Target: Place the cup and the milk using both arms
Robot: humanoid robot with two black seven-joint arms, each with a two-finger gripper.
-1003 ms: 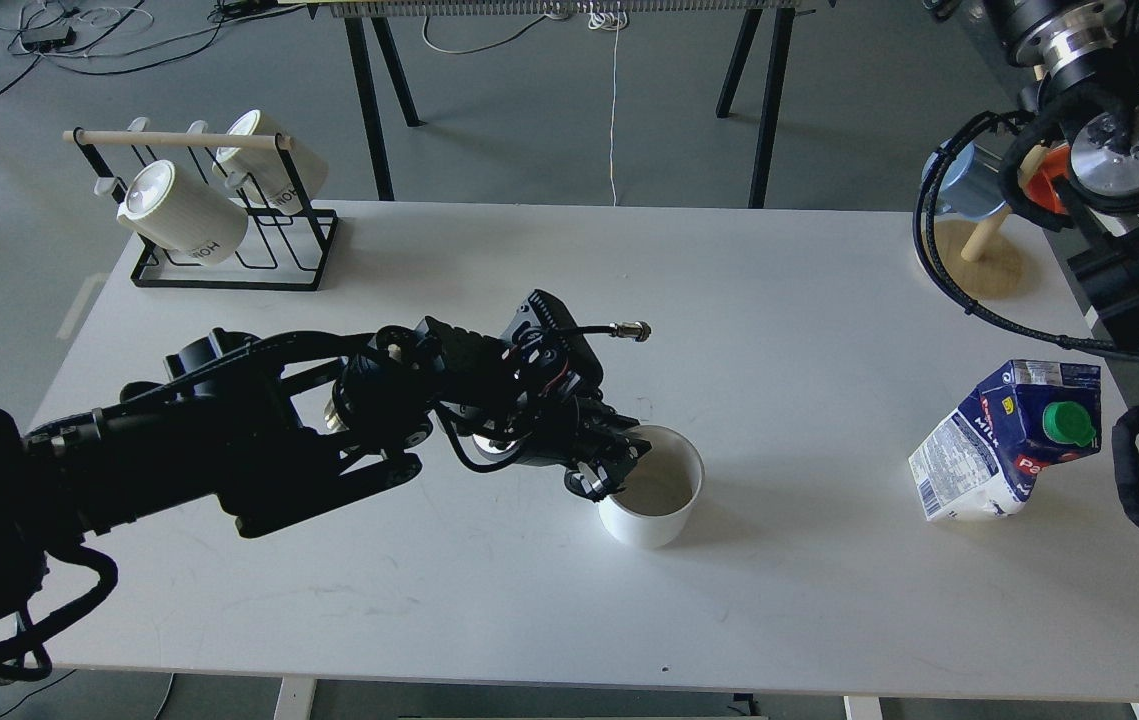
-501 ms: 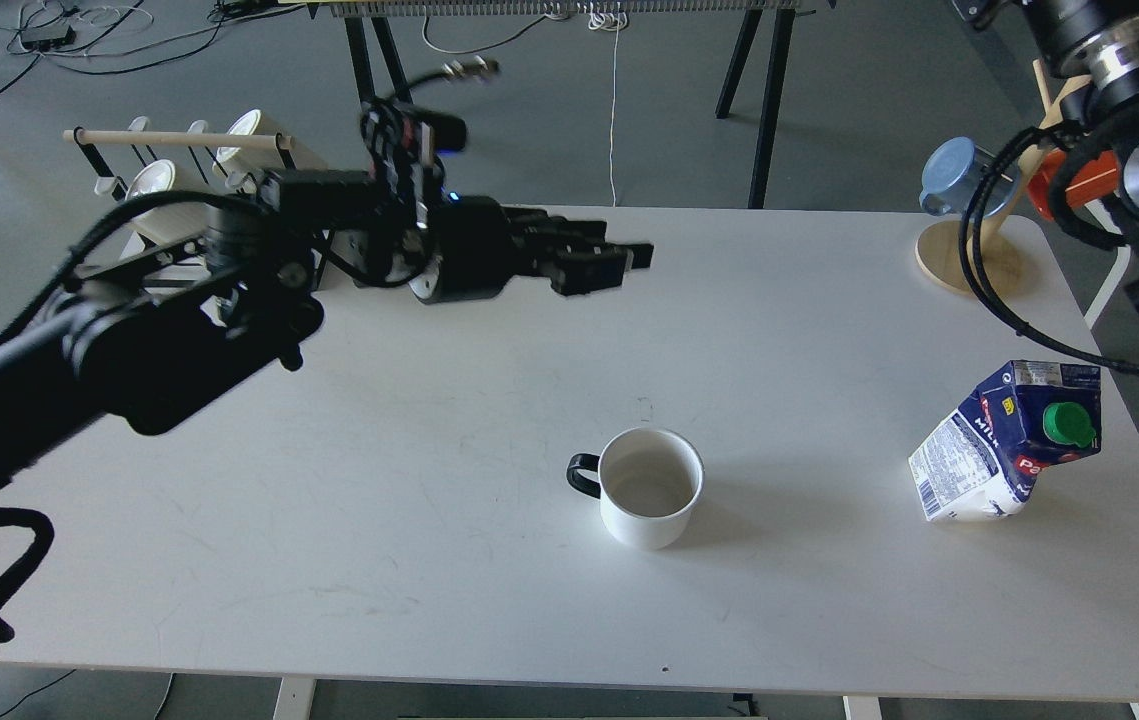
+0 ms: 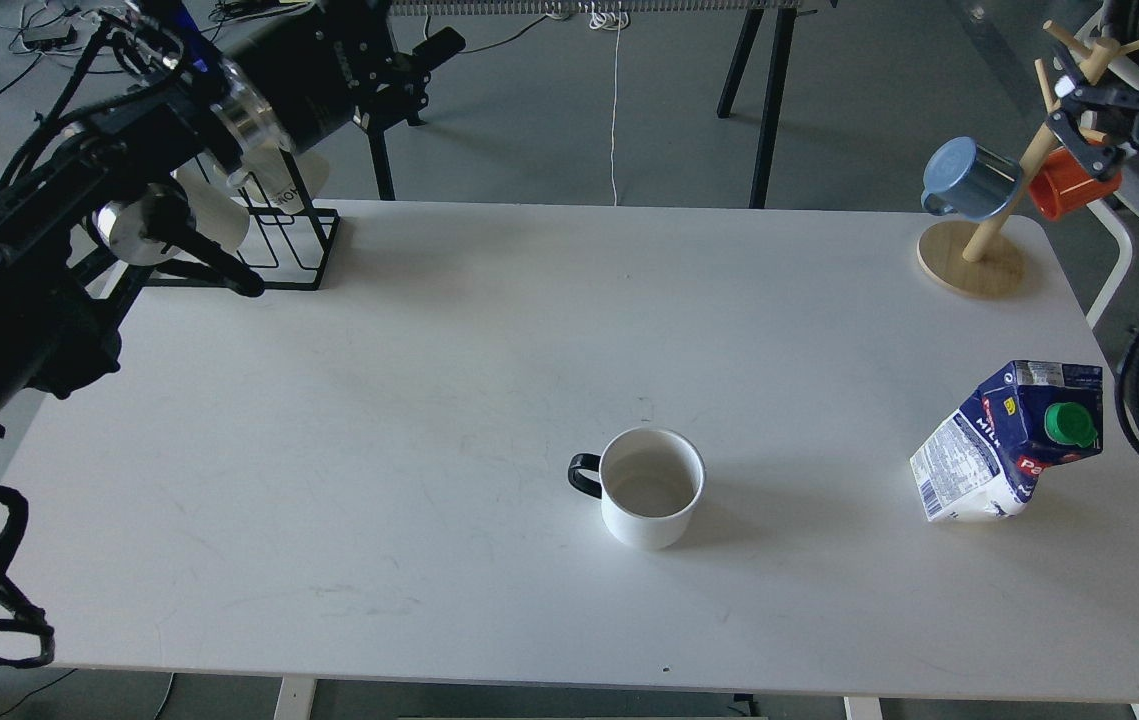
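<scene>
A white cup (image 3: 651, 490) with a black handle on its left stands upright in the middle of the white table (image 3: 429, 400). A blue and white milk carton (image 3: 1009, 445) with a green cap stands tilted near the right edge. My left gripper (image 3: 424, 65) is raised high over the back left corner, far from the cup, dark and side-on. My right gripper (image 3: 1079, 120) is raised at the top right, beside the wooden mug tree, far above the milk. Neither holds anything that I can see.
A black wire rack (image 3: 279, 245) with white cups stands at the back left, partly behind my left arm. A wooden mug tree (image 3: 974, 260) with a blue cup (image 3: 969, 180) and an orange cup (image 3: 1069, 185) stands at the back right.
My left gripper has let go of the cup's handle and swung up and back to the far left. My right arm has moved and come down a little. Cup and milk have not moved.
</scene>
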